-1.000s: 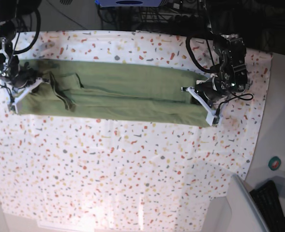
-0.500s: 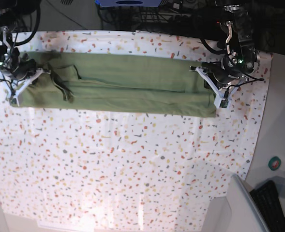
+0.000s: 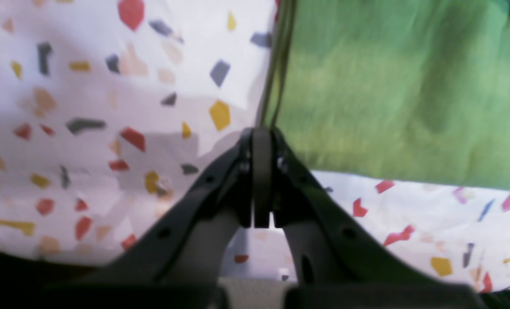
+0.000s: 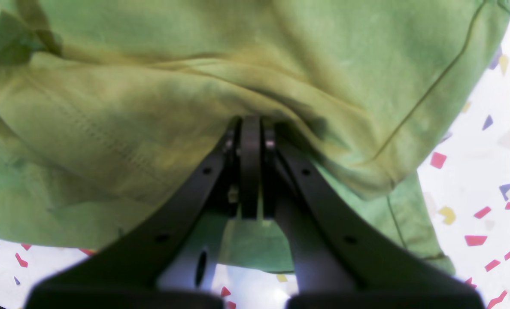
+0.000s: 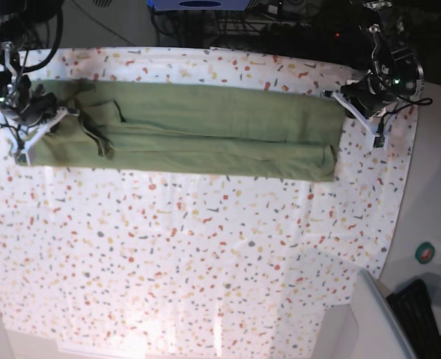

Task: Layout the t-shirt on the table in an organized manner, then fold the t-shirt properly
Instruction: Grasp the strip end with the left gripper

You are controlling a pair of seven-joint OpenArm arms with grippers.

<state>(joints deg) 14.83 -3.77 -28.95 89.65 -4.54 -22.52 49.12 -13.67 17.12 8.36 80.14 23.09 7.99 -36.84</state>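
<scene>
Right fingers (image 4: 250, 124): pressed together over the rumpled end of the cloth; whether they pinch it, one cannot tell.
T-shirt (image 5: 205, 127): olive-green, in a long folded strip across the far part of the speckled desk (image 5: 198, 247).
Left fingers (image 3: 261, 135): pressed together at the shirt's other end; grip unclear.

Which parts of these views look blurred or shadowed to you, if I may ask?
Left wrist view: the jaws are dark and soft, with grey shadow on the table beside the shirt. Right wrist view: the jaws blur, fabric creases look crisper. Base view: dark at the top right.
</scene>
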